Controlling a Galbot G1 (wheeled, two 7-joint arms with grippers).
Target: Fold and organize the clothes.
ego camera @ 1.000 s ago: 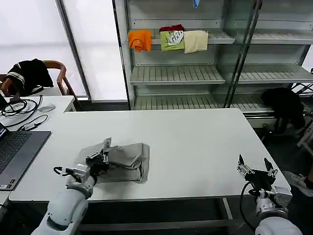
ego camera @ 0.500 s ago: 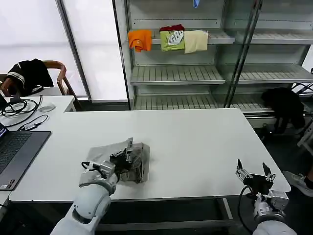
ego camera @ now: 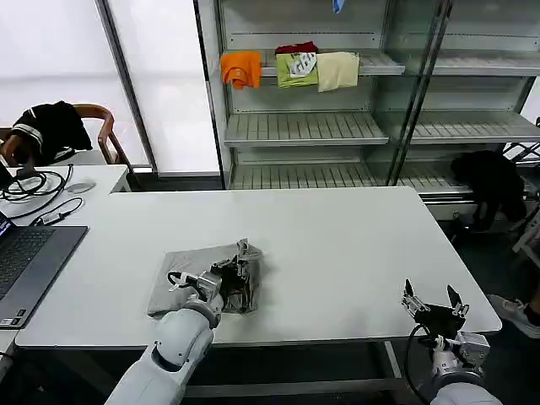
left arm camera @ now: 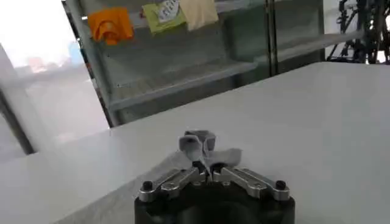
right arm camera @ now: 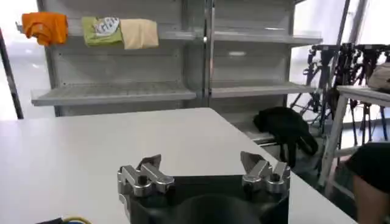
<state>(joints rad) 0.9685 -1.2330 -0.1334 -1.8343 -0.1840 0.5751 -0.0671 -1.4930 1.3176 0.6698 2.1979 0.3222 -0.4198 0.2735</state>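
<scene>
The light grey T-shirt (ego camera: 181, 274) lies folded on the white table (ego camera: 337, 245), near its front left. My left gripper (ego camera: 245, 253) is shut on a pinch of its fabric at the right edge of the pile, lifting a small peak of cloth (left arm camera: 198, 146). In the left wrist view the left gripper (left arm camera: 206, 169) has its fingers closed together on that grey fold. My right gripper (ego camera: 433, 301) hovers at the table's front right corner, open and holding nothing, with its fingers (right arm camera: 149, 165) spread wide in the right wrist view.
A laptop (ego camera: 25, 261) and cables lie at the table's left end. A chair with a black garment (ego camera: 51, 126) stands behind it. Shelves (ego camera: 304, 126) at the back hold orange, green and cream folded garments (ego camera: 291, 67). A black bag (ego camera: 489, 181) sits on the floor to the right.
My left gripper has carried the pinched edge of the T-shirt from the left side of the pile over to its right side, folding the cloth over. The right gripper sank slightly.
</scene>
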